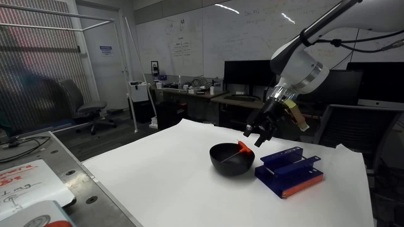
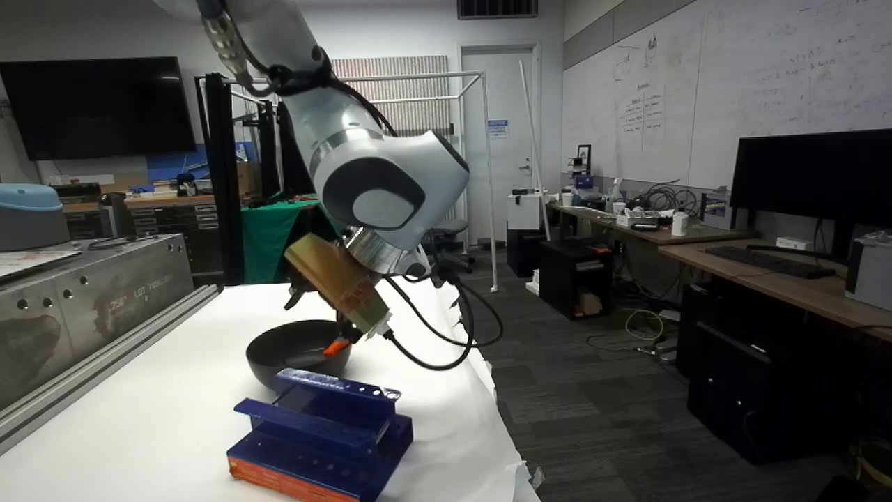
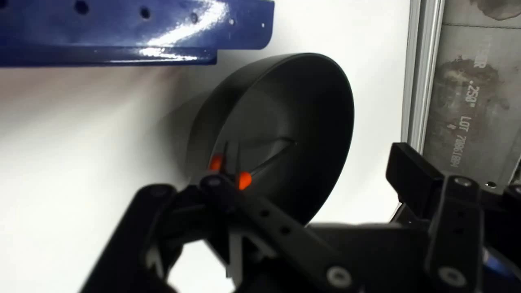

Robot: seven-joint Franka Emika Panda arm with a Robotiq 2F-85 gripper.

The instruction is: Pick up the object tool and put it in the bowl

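The black bowl [image 1: 232,165] stands on the white-covered table; it shows in both exterior views [image 2: 272,362] and in the wrist view [image 3: 321,106]. The object tool [image 1: 243,148] lies in the bowl, its thin shaft slanting down inside and its red-orange handle resting at the rim. Its handle shows in an exterior view [image 2: 336,347]. In the wrist view the tool [image 3: 244,180] is partly hidden behind a gripper finger. My gripper [image 1: 253,137] is open, its fingers wide apart with nothing between them. It is above and beside the bowl rim, near the handle but apart from it.
A blue rack with an orange base [image 1: 288,176] stands close beside the bowl; its edge shows in the wrist view [image 3: 122,32]. A metal rail and plate [image 2: 104,307] run along a table side. A cable [image 2: 432,362] hangs from the wrist. Monitors and desks stand behind.
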